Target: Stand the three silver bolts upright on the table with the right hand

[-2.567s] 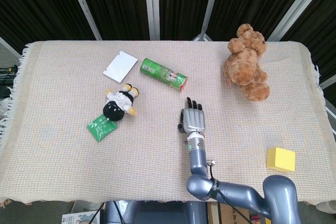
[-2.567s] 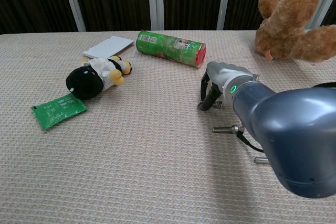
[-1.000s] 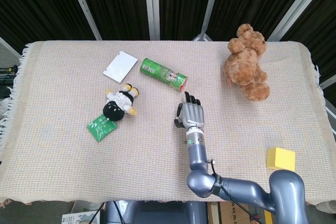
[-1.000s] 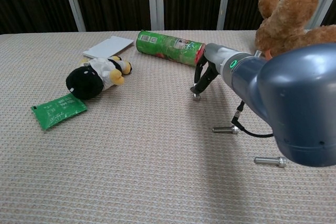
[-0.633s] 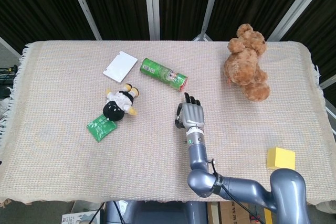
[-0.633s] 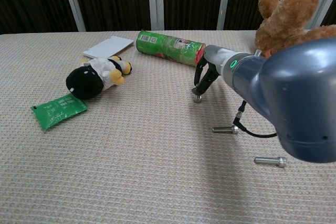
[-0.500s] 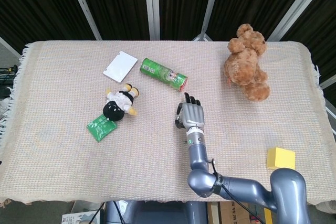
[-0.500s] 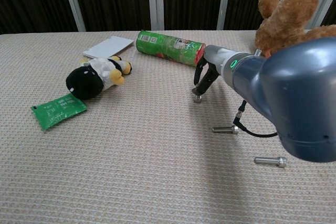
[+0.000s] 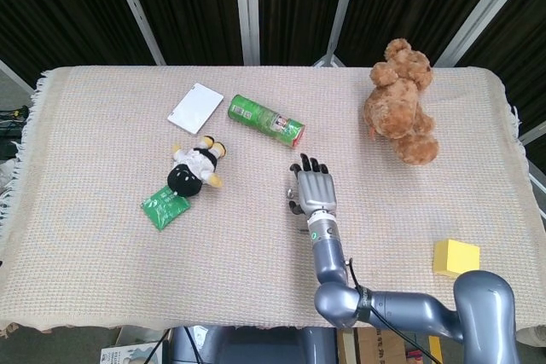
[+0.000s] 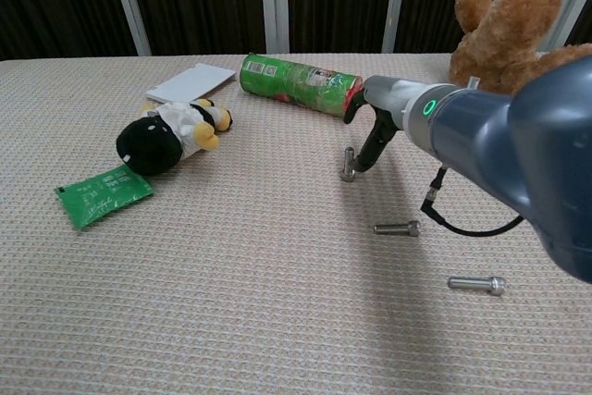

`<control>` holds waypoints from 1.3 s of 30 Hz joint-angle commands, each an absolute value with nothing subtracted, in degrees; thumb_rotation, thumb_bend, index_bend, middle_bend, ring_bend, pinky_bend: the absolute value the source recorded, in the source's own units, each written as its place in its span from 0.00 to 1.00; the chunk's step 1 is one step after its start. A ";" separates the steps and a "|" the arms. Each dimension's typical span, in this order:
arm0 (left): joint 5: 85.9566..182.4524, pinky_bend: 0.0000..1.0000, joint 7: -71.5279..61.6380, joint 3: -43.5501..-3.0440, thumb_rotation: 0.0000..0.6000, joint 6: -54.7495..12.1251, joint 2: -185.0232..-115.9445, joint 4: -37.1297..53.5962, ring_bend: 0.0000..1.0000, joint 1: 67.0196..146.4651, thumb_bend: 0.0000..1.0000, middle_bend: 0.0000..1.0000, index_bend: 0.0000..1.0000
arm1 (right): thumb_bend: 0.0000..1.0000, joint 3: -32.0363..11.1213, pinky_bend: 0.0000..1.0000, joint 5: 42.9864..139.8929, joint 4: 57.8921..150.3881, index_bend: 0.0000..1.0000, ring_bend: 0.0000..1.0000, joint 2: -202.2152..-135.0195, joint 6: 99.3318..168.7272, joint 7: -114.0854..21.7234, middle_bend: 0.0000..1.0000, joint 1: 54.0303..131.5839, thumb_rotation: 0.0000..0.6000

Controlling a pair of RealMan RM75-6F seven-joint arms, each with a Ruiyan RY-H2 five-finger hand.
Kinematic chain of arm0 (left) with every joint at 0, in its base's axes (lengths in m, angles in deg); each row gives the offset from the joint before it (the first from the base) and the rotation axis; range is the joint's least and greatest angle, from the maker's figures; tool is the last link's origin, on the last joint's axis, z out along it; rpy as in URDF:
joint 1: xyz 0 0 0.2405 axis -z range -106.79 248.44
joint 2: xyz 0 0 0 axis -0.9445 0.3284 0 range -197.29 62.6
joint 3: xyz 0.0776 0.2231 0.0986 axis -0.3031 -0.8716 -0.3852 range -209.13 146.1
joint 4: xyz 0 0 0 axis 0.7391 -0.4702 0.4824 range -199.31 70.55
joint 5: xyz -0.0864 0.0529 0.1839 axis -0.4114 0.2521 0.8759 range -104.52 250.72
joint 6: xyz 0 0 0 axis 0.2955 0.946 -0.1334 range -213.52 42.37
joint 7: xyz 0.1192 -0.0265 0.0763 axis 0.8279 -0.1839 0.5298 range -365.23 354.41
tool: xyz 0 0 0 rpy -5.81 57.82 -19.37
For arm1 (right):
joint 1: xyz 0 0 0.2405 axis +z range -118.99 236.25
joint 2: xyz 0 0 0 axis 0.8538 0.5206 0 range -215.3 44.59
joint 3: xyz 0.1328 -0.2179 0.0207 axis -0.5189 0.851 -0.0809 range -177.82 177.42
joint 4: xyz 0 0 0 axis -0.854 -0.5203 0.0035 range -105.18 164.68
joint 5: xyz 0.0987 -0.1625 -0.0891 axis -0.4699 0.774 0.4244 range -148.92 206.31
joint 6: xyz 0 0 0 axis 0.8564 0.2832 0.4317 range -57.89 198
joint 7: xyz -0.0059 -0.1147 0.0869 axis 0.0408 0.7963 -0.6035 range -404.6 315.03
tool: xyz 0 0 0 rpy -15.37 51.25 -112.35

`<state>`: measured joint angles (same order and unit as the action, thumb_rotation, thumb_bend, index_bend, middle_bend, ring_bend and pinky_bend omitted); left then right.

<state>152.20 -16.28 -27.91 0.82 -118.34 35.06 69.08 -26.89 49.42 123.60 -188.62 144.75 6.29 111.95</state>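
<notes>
One silver bolt (image 10: 348, 164) stands upright on the woven cloth just in front of the green can. My right hand (image 10: 375, 131) hovers right beside it, its fingertips (image 10: 367, 156) a little apart from the bolt and holding nothing. Two more silver bolts lie flat: one (image 10: 398, 228) nearer the table's middle, another (image 10: 476, 284) closer to the front right. In the head view my right hand (image 9: 314, 187) shows from above with fingers stretched forward; the bolts are mostly hidden by it there. My left hand appears in neither view.
A green can (image 9: 266, 120) lies just beyond the hand. A white card (image 9: 195, 108), a black-and-white plush toy (image 9: 195, 168) and a green packet (image 9: 164, 206) sit to the left. A brown teddy bear (image 9: 401, 100) is at the back right, a yellow block (image 9: 455, 258) at the front right.
My right hand carried a bolt toward the can, set it upright on the cloth, then let go and rose slightly.
</notes>
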 commanded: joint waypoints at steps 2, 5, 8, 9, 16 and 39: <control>152.20 0.10 -16.07 -27.92 1.00 0.97 -118.38 35.25 0.03 69.02 0.09 0.03 0.12 | 0.31 -23.01 0.11 52.72 132.07 0.26 0.02 -184.04 148.39 4.49 0.00 107.77 1.00; 151.95 0.10 -16.02 -27.89 1.00 0.87 -118.32 35.42 0.03 69.00 0.09 0.03 0.12 | 0.31 -20.23 0.11 55.33 135.61 0.30 0.02 -182.69 150.09 3.05 0.00 105.66 1.00; 151.89 0.10 -16.23 -27.83 1.00 1.02 -118.28 35.47 0.03 68.92 0.09 0.03 0.13 | 0.31 -16.98 0.11 57.56 138.01 0.32 0.02 -182.13 151.30 2.89 0.00 104.29 1.00; 151.73 0.10 -16.32 -27.79 1.00 0.96 -118.26 35.45 0.03 68.91 0.09 0.03 0.13 | 0.31 -15.89 0.11 58.45 138.65 0.33 0.02 -182.16 151.87 3.01 0.00 103.95 1.00; 150.85 0.10 -16.67 -27.71 1.00 0.10 -117.86 35.69 0.03 69.04 0.09 0.03 0.13 | 0.31 -11.56 0.11 62.20 138.13 0.36 0.02 -185.75 155.44 5.46 0.00 103.42 1.00; 149.84 0.10 -16.78 -27.49 1.00 -0.77 -117.57 35.93 0.03 69.24 0.09 0.03 0.13 | 0.31 -12.43 0.11 61.67 131.84 0.47 0.02 -190.49 153.32 4.32 0.00 101.25 1.00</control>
